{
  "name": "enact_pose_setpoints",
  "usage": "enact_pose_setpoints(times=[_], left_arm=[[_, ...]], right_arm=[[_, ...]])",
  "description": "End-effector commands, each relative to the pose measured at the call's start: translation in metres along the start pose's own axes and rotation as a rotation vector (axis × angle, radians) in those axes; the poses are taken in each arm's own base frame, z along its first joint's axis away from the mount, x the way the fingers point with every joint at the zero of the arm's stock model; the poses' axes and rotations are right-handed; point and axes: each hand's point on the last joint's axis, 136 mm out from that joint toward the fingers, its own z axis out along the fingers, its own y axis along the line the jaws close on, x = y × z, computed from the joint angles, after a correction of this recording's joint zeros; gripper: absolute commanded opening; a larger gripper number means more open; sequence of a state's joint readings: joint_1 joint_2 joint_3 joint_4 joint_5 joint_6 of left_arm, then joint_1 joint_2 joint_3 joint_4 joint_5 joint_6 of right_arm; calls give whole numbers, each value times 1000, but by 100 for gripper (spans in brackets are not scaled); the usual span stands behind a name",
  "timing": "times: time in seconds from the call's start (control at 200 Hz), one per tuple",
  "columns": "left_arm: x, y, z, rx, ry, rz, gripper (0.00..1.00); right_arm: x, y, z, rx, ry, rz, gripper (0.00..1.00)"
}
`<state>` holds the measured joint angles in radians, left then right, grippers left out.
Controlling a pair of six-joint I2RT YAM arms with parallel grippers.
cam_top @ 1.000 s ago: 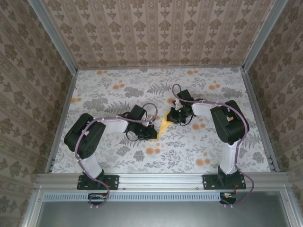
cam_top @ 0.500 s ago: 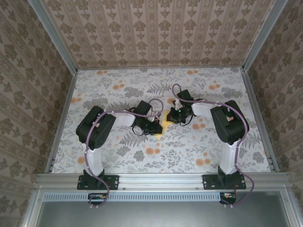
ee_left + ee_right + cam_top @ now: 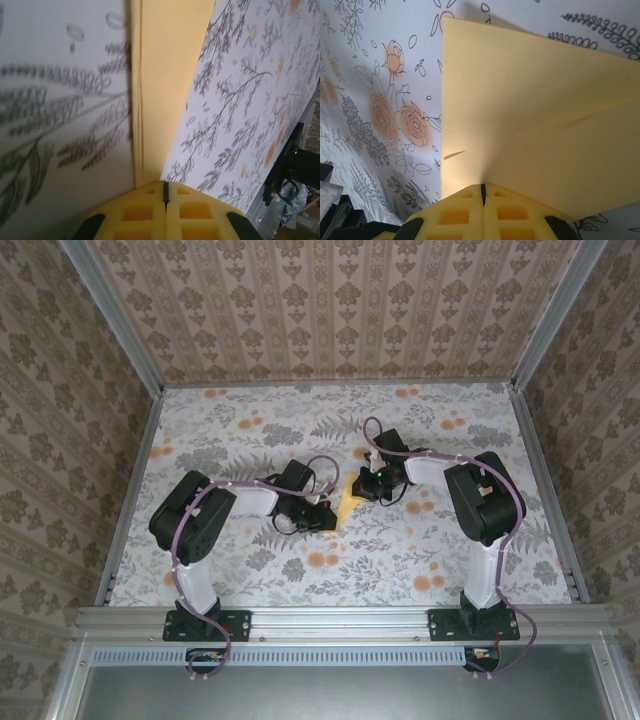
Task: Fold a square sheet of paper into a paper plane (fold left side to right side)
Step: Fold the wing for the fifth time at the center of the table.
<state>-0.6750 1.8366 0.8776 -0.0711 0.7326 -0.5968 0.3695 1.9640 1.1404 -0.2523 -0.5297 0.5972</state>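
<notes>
Top external view: the pale-yellow paper sheet (image 3: 346, 506), already folded to a narrow wedge, lies flat on the floral desk (image 3: 230, 440) at mid-frame. The left hand (image 3: 322, 519) is at its lower left and the right hand (image 3: 362, 487) at its upper right, both touching it. Left wrist view: the left hand (image 3: 165, 192) is clenched, pads meeting with nothing seen between them. Its tips are set at the narrow end of the sheet (image 3: 170, 75), whose stacked edges run up the frame. Right wrist view: the right hand (image 3: 482, 192) is likewise clenched, its tips resting on top of the sheet (image 3: 520, 110); it appears to bear on the paper rather than grasp it. Risks noted: the paper is thin and seemingly held by downward pressure alone, so sideways travel of either hand could drag it across the desk, skew the crease or buckle a layer. Uneven pressure could let the stacked edges spring apart. A short mark (image 3: 454, 154) at the sheet's left edge, nick or wrinkle I cannot tell, could lengthen into a tear under a sliding tip. Containers: none forms part of this set-up; the sheet sits directly on the desk.
</notes>
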Motion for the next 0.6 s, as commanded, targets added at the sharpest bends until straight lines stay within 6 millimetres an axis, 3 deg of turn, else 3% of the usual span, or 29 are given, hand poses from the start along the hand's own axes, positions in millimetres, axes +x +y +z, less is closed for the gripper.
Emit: enact_pose_setpoints(times=[0.0, 0.15, 0.36, 0.49, 0.595], left_arm=[[29, 10, -3, -43, 62, -17, 3], [32, 2, -12, -19, 44, 9, 4], [10, -17, -48, 27, -90, 62, 8], [-9, -19, -75, 6, -209, 74, 18], [-28, -11, -98, -61, -327, 70, 24]], right_arm=[[12, -39, 10, 146, 37, 41, 0], [-6, -20, -3, 99, -30, 10, 0], [-37, 11, -54, 102, -198, -80, 23], [-36, 9, -89, 179, -292, -93, 46], [-22, 0, -104, 258, -325, -64, 61]])
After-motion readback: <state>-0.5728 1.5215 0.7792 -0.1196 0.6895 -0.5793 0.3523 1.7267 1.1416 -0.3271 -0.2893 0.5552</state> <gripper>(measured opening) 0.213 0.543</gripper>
